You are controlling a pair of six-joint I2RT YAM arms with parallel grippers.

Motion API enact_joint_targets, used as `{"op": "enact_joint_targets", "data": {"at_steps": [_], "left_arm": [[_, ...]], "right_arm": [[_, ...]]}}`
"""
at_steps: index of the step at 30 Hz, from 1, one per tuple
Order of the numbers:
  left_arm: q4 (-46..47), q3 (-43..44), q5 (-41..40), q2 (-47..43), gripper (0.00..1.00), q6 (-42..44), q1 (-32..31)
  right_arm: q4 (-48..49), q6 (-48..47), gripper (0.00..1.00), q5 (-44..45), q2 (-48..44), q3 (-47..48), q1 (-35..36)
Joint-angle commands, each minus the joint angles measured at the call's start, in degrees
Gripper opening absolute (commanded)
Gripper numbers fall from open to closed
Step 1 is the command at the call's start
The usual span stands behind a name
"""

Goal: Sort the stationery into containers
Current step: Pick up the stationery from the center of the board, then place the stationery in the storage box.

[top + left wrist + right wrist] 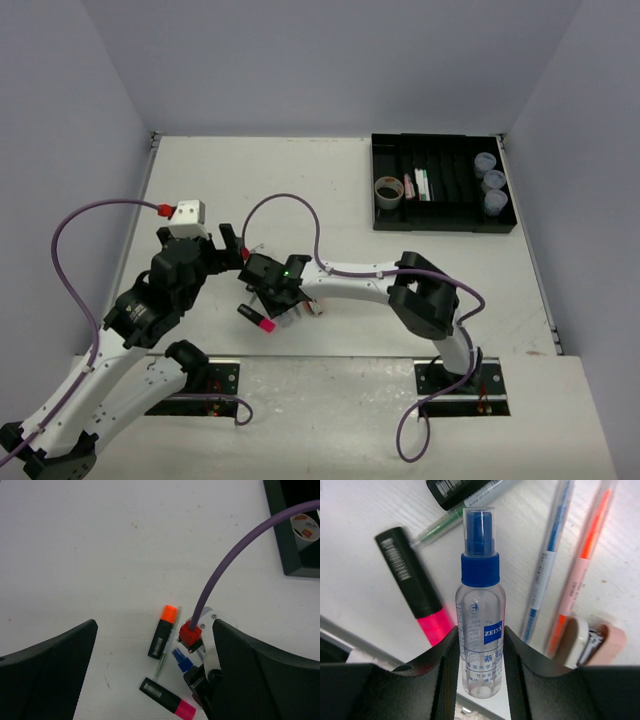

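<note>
My right gripper [481,672] is shut on a small clear spray bottle [481,625] with a blue cap, both fingers pressed against its sides. Round it on the table lie a pink highlighter [415,590], an orange highlighter [163,632], a green pen [437,527], a blue pen [547,570] and an orange pen [582,570]. My left gripper [155,675] hangs wide open above this pile, holding nothing. The black tray [440,222] sits far right and holds a tape roll [388,190] and three tubs [492,182].
A small pink and white item [590,642] lies beside the orange pen. The right arm's purple cable [235,555] arches across the left wrist view. The two grippers [225,245] [270,295] are close together at the table's left centre.
</note>
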Motion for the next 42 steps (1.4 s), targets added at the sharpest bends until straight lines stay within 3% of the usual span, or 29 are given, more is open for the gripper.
{"op": "enact_joint_targets", "data": {"at_steps": [1, 5, 13, 19, 31, 42], "left_arm": [[0.4, 0.5, 0.1, 0.1, 1.0, 0.4, 0.1], [0.4, 0.6, 0.1, -0.1, 1.0, 0.4, 0.1], [0.5, 0.5, 0.2, -0.9, 1.0, 0.5, 0.1], [0.5, 0.5, 0.2, -2.0, 1.0, 0.4, 0.1], [0.7, 0.3, 0.7, -3.9, 1.0, 0.4, 0.0], [0.9, 0.2, 1.0, -4.6, 1.0, 0.5, 0.0]], "right_arm": [[0.7, -0.7, 0.04, 4.0, -11.9, -1.9, -3.3], [5.1, -0.9, 0.01, 0.4, -20.2, -9.7, -11.9], [16.7, 5.7, 0.0, -3.3, -35.0, -27.2, -38.2], [34.0, 17.6, 0.0, -20.5, -40.8, -37.7, -59.0], [38.7, 45.8, 0.0, -5.1, -38.1, -39.1, -67.8], [32.1, 52.1, 0.0, 1.2, -31.6, -34.6, -69.2]]}}
